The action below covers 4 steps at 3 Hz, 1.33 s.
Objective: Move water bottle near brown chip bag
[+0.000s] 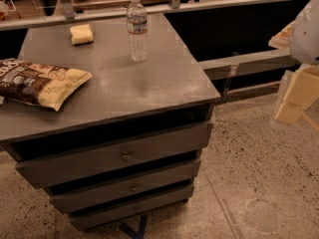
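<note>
Camera view: water bottle [137, 30] upright at upper centre; brown chip bag [40, 82] at left; gripper [298, 92] at right edge, open and empty.

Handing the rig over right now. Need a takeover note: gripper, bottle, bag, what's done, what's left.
Gripper: at the right edge of the view, out beside the cabinet and above its top, nowhere near the bottle.
Water bottle: upright at the back of the cabinet top, untouched.
Brown chip bag: lying flat at the top's left front edge, far from the bottle.
Yellow block: back left, apart from both.
Done: nothing.
Left: reach in, grasp the bottle, set it beside the bag, release.
</note>
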Available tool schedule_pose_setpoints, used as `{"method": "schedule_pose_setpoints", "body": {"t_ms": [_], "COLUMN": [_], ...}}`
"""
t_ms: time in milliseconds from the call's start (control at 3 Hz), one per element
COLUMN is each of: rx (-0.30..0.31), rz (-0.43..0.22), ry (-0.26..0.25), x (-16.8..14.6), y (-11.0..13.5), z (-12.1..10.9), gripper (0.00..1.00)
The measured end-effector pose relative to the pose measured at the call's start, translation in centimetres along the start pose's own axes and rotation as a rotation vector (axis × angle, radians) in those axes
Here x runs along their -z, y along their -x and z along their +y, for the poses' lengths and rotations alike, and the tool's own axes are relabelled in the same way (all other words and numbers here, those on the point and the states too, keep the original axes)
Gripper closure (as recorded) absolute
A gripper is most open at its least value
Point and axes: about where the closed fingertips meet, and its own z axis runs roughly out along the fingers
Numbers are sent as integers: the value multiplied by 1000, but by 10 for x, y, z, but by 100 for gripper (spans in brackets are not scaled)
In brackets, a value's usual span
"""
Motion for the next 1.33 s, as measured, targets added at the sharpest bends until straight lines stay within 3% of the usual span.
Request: {"method": "schedule_pose_setpoints", "body": {"t_ms": [333, 667, 1333], "rx": [0, -60, -420], "rz": [0, -88, -457], "ry": [0, -11, -59], "x": [0, -1, -35], "y": [0, -1, -8], "z": [0, -5, -42], "gripper": [0, 0, 0]}}
